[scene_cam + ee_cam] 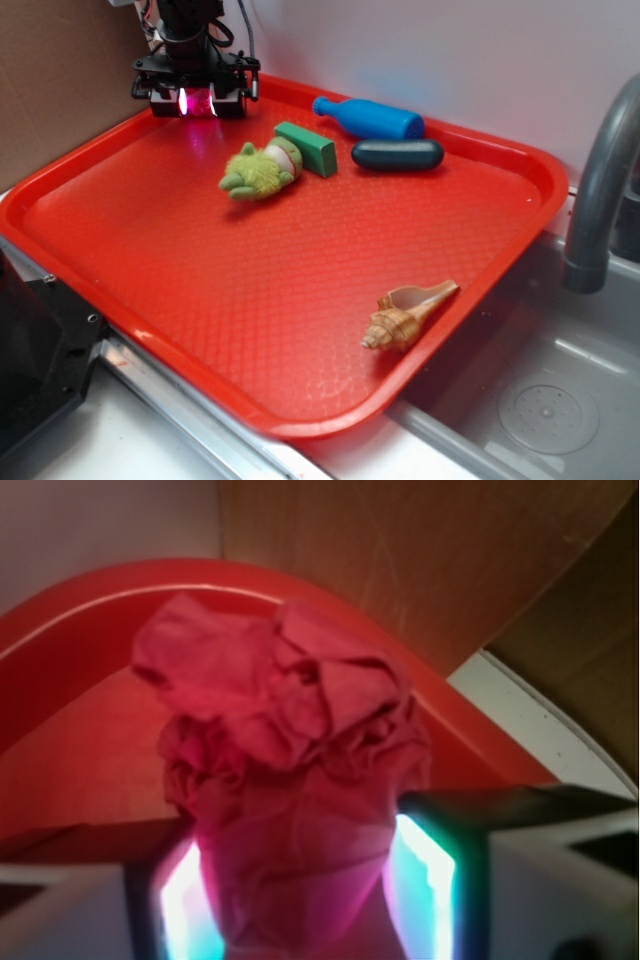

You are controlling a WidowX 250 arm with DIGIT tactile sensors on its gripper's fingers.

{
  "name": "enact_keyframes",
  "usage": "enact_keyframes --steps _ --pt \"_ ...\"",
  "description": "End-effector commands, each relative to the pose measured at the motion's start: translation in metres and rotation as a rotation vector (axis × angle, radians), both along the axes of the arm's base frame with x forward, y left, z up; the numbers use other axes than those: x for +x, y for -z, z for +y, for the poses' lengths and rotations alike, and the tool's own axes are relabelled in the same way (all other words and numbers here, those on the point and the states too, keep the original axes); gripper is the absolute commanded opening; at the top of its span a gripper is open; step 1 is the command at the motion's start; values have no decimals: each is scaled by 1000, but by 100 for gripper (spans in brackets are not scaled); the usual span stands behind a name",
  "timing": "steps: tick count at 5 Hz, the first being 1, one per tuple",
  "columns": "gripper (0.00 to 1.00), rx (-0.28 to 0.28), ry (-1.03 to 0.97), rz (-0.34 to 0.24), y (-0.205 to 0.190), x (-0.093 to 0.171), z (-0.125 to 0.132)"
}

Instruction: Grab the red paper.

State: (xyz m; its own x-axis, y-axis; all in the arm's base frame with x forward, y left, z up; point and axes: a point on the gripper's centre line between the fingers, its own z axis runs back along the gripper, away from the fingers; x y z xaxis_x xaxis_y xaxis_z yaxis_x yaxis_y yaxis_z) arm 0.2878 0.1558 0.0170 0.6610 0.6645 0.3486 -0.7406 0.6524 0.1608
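The gripper (197, 101) sits at the far left corner of the red tray (300, 330), and its two lit pads (425, 865) press against either side of the red paper (290, 750), so it is closed on the crumpled ball. The wrist view shows why the hold looks sound: the paper fills the gap between the pads and bulges out beyond them, its wrinkled bulk giving the flat faces something to bite on. From the exterior view the ball shows only as a pinkish glow between the jaws, low over the tray rim; whether it rests on the tray or is lifted off cannot be told. Near the gripper to the right lie the green plush toy (260, 170) and the green block (308, 148), touching each other; further right are the blue bottle (370, 118) and the dark capsule (397, 155), side by side along the far rim. The seashell (408, 313) lies well apart, near the right edge. The grab looks essentially made.
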Motion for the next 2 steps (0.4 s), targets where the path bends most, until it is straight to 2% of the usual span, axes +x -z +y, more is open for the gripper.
enact_keyframes --steps 1,2 --pt "0 -9 -3 -3 -8 -7 6" --pt "0 -15 -5 -5 -8 -8 6"
